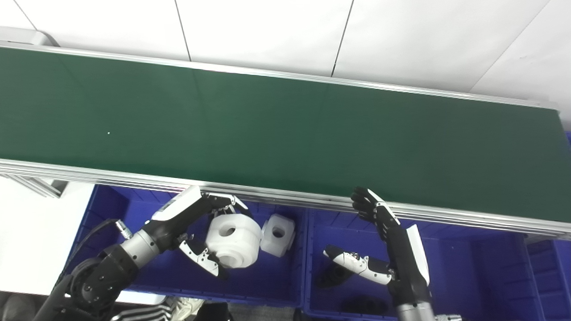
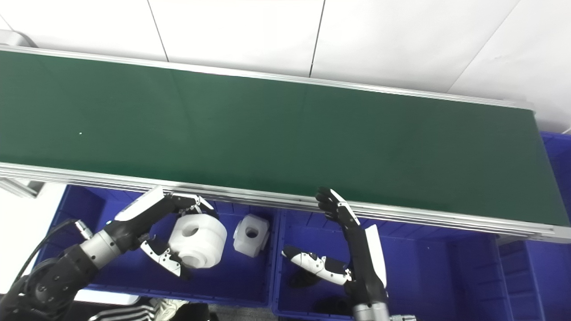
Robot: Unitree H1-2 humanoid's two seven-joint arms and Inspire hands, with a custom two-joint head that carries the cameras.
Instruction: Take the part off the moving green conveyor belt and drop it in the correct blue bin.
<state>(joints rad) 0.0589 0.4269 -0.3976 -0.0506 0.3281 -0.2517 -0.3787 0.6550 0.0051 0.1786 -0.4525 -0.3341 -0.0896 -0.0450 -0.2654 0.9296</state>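
The green conveyor belt runs across the view with no part on it. My left hand is shut on a large round white part with a centre hole and holds it over the left blue bin. A smaller white part with a hole lies in that bin just right of it. My right hand is open and empty, fingers pointing up at the belt's near rail, thumb spread to the left, over the middle blue bin.
The belt's aluminium rail runs just above both hands. Dark parts lie in the middle bin under the right hand. Another blue bin stands at the far right. A white surface lies left of the bins.
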